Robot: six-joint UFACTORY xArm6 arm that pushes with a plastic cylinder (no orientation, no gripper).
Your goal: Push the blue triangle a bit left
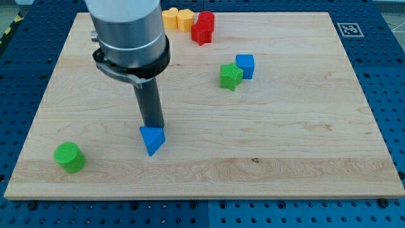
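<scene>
The blue triangle [152, 140] lies on the wooden board [285, 145], left of the middle and toward the view's bottom. My dark rod comes down from the grey arm body at the view's top left. My tip [152, 127] is right at the triangle's upper edge, touching or nearly touching it.
A green cylinder [69, 157] sits at the bottom left. A green star-like block [231, 76] and a blue cube [245, 66] sit together right of centre. Two yellow-orange blocks [177, 19] and red blocks [204, 28] cluster at the top edge. A marker tag [348, 29] is at the top right.
</scene>
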